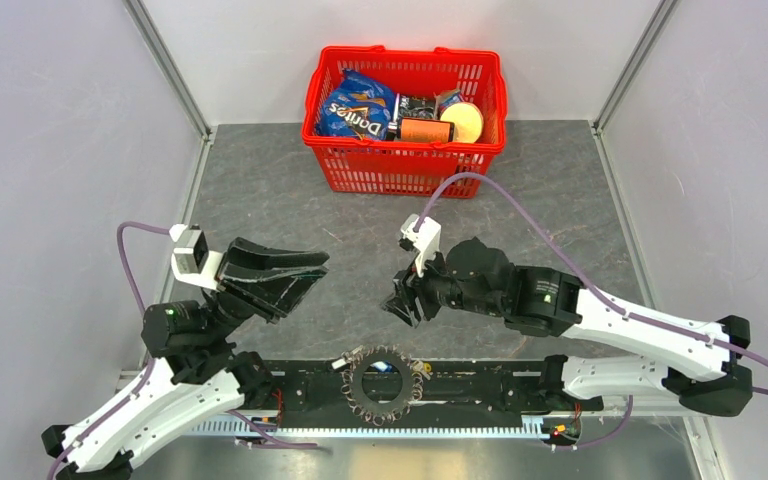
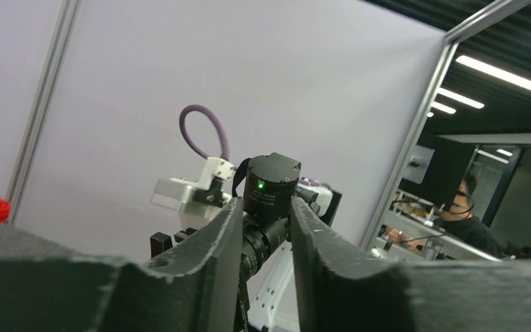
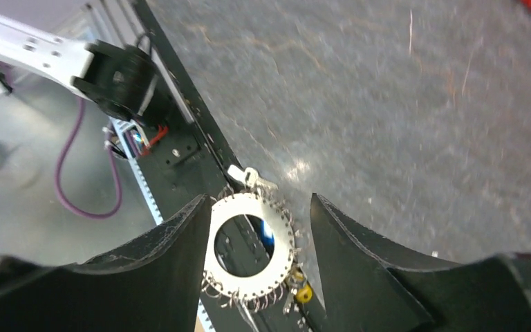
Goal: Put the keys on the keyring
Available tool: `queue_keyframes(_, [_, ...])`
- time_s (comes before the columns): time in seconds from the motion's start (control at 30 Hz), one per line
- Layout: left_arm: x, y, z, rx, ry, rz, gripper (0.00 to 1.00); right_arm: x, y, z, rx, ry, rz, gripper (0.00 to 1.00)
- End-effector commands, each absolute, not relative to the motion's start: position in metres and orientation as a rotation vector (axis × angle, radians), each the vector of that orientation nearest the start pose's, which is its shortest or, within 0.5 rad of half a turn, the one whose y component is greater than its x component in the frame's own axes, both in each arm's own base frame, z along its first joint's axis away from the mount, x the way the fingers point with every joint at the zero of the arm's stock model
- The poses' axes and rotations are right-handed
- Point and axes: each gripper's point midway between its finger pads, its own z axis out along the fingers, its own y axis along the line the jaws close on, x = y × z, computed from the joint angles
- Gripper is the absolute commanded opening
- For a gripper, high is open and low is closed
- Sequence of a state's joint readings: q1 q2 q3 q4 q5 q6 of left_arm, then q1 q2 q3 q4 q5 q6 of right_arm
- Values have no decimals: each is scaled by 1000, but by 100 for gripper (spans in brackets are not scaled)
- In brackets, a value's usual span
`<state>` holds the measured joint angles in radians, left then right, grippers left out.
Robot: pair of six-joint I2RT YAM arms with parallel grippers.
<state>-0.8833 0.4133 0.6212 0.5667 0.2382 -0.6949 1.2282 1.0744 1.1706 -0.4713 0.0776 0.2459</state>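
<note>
Right gripper [image 1: 397, 300] is hovering wide open, empty, keyring [image 1: 385, 385] lying at its six o'clock; left gripper [image 1: 307, 289] is gaping, empty.

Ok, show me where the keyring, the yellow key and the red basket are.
keyring [image 1: 360, 390]: top external view, left side of the toothed ring.
yellow key [image 3: 304, 293]: right wrist view, its yellow head.
red basket [image 1: 405, 148]: top external view, near rim.

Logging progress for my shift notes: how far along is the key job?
Done: unclear. The yellow-headed key sits at the edge of the grey toothed keyring, the blue-headed key in its hollow; attachment can't be judged. In hand: nothing; left gripper and right gripper open. Left: confirming or threading both.
</note>
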Motion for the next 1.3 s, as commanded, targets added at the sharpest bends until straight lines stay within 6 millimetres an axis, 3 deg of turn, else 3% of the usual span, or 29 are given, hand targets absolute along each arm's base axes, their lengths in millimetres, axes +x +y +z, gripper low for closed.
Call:
queue_keyframes(0.0, [78, -199, 463, 376, 948, -1505, 42, 128, 314, 261, -753, 2034, 862, 63])
queue_keyframes(0.2, [84, -202, 439, 389, 1068, -1454, 61, 125, 298, 185, -613, 2292, 822, 65])
queue_keyframes(0.33, [90, -202, 423, 376, 1132, -1419, 63, 113, 299, 144, -569, 2419, 852, 66])
queue_keyframes(0.43, [92, -202, 414, 371, 1162, -1409, 63, 103, 305, 126, -549, 2485, 901, 68])
queue_keyframes(0.7, [92, -199, 407, 376, 1194, -1385, 64, 85, 309, 85, -491, 2639, 949, 70])
queue_keyframes(1.27, [88, -195, 402, 391, 1207, -1375, 64, 64, 312, 44, -454, 2809, 978, 71])
